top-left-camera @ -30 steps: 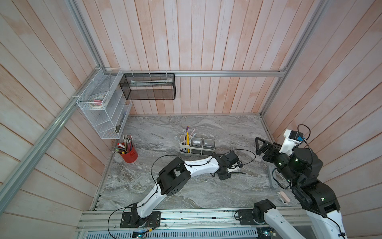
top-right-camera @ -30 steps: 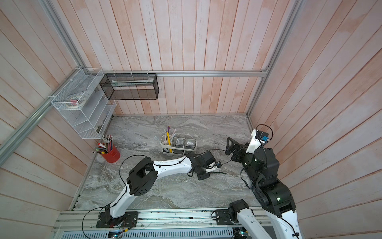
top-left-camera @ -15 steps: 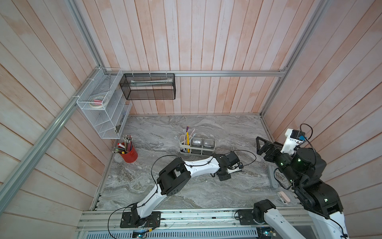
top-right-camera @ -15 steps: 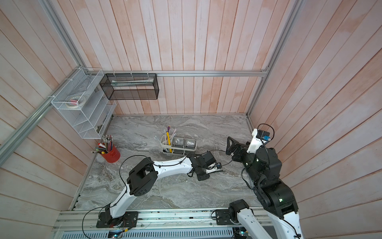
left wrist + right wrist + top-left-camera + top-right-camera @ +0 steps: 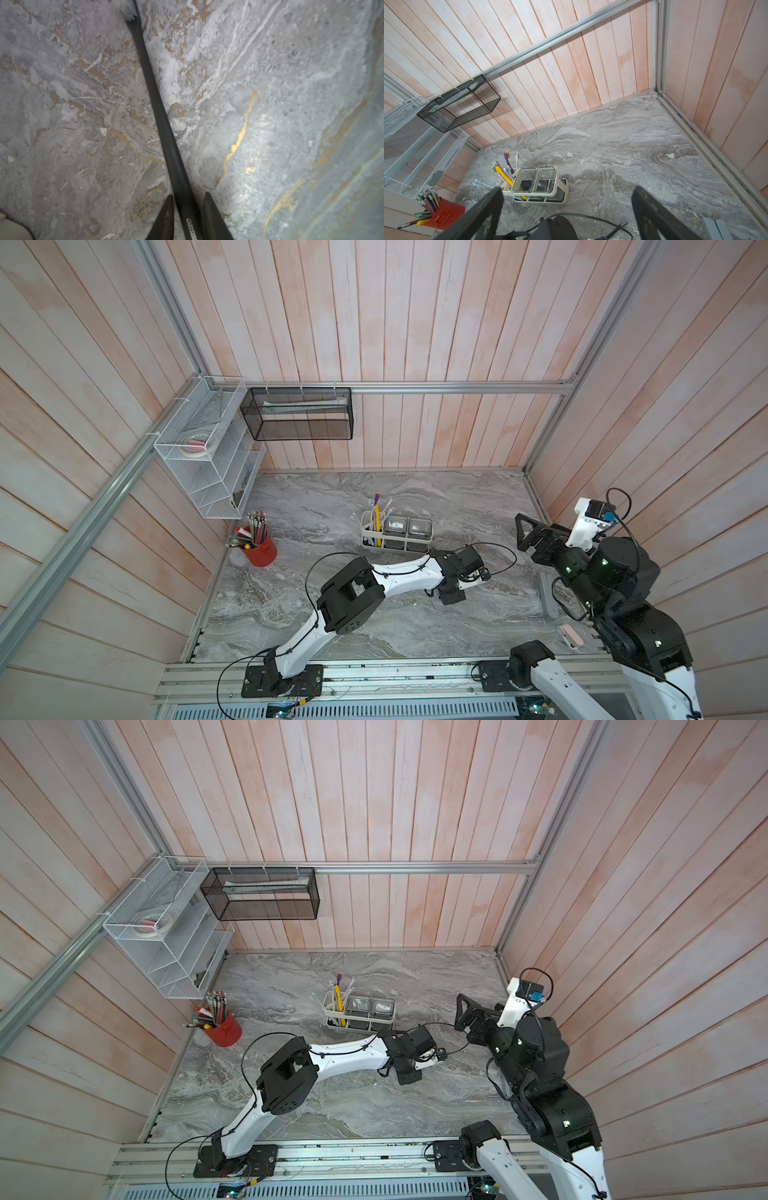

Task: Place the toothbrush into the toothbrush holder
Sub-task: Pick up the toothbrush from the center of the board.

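Down at the left gripper (image 5: 188, 195), two dark tapered jaws straddle the slim black plastic toothbrush (image 5: 153, 91), which lies flat on the grey, gold-veined marble-look counter (image 5: 270, 124). A sliver of stone shows beside the handle, so they do not bite yet. They sit at the broad, lettered stretch of the handle, probably because it offers the most surface to pinch. Out past the tips the handle narrows to white bristles (image 5: 129, 12). The right gripper (image 5: 566, 190) holds nothing, its jaws spread wide, seemingly parked clear. Ahead of them stands the white oblong plastic toothbrush holder (image 5: 392, 549), with two clear square cups (image 5: 525, 180) and, beyond those, a slotted end crowded with coloured brushes (image 5: 503, 176).
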Action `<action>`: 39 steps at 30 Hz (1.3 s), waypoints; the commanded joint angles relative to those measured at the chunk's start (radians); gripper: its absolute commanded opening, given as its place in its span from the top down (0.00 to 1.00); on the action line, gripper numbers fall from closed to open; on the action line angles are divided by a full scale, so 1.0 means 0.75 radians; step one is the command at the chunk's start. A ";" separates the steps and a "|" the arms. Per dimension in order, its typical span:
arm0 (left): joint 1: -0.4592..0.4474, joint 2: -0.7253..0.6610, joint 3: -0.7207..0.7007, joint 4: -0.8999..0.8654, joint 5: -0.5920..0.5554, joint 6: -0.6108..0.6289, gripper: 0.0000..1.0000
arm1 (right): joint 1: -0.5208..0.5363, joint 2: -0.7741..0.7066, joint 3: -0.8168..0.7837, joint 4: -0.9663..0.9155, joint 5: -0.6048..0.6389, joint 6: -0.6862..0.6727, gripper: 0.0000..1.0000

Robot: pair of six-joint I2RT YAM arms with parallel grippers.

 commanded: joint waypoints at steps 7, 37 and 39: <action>0.025 0.127 -0.085 -0.155 -0.077 -0.031 0.81 | -0.005 -0.003 0.016 -0.019 -0.027 -0.015 0.02; 0.049 -0.206 -0.272 -0.045 -0.126 -0.161 1.00 | -0.005 -0.014 -0.153 0.010 -0.043 0.052 0.02; 0.049 -0.248 -0.299 -0.023 -0.137 -0.171 1.00 | -0.005 -0.012 -0.174 0.011 -0.051 0.071 0.02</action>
